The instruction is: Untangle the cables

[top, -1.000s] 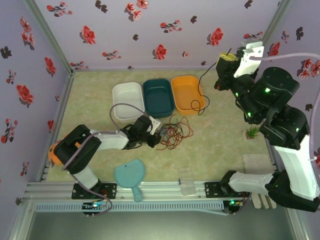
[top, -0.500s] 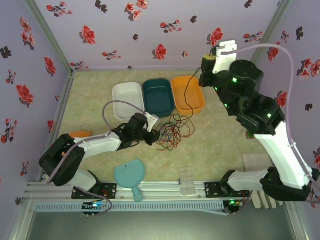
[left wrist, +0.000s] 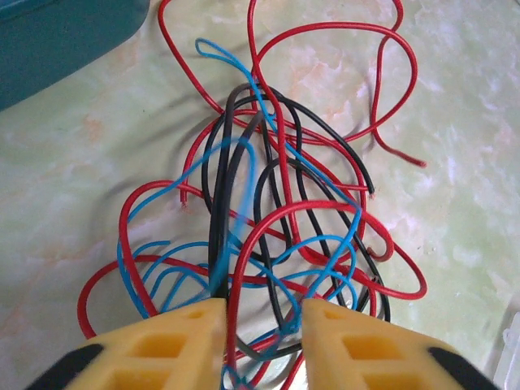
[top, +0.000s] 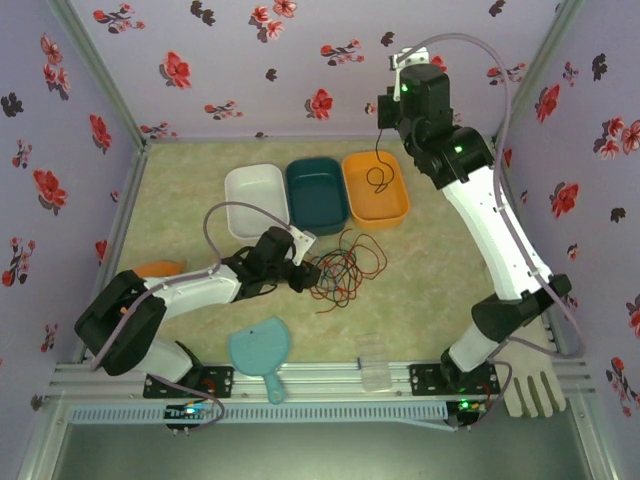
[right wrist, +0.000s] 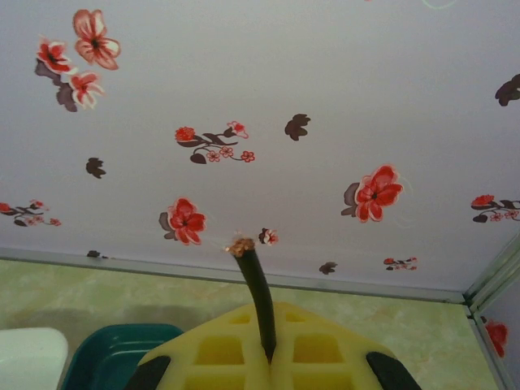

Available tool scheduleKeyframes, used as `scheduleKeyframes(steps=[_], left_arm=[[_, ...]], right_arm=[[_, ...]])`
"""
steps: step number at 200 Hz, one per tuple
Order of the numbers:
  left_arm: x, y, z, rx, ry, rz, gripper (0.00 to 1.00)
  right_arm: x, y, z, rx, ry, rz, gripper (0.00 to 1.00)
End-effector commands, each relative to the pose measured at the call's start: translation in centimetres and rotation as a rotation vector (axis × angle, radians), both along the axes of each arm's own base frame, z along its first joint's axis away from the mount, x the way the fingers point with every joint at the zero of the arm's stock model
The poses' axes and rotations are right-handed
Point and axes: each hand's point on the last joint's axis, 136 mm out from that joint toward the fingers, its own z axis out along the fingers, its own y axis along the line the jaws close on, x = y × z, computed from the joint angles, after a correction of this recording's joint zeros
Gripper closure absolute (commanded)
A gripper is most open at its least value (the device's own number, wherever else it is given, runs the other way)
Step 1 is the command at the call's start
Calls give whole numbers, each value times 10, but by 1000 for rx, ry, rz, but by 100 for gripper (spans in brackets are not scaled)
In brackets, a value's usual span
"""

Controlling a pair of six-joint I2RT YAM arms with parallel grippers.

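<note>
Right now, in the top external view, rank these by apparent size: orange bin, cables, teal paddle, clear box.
1. orange bin and the tangled cables: similar spread, too close to rank.
2. teal paddle.
3. clear box, plainly the smallest.

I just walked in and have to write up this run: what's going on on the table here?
The two arms are sorting out a heap of cables. The right claw, raised high, is shut on the end of one black cable, which dangles over the orange tray. The left claw is down at the tangle of red, blue and black cables on the table, its jaws apart with strands running between them. That tangle is not yet separated.
</note>
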Motion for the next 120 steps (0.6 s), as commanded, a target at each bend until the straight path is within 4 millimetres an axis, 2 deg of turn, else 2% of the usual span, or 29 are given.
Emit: scheduleKeyframes(steps=[1,22,59,100,120], left_arm=[[2,4,5,-6,-10,15,64],[2,4,6,-5,-10,17,57],[4,6,10,-2,-15,36,41],[16,15,16,36,-23,125,23],[22,17,24,46,-36,148,8]], right_arm=[[18,-5,15,55,-59,-12,100],[38,-10,-3,66,-23,-28,100],[65,-9,-58,51,104,-29,100],[77,-10,-127,3,268,-42,100],[80,-7,-162,-1,357,-32,100]])
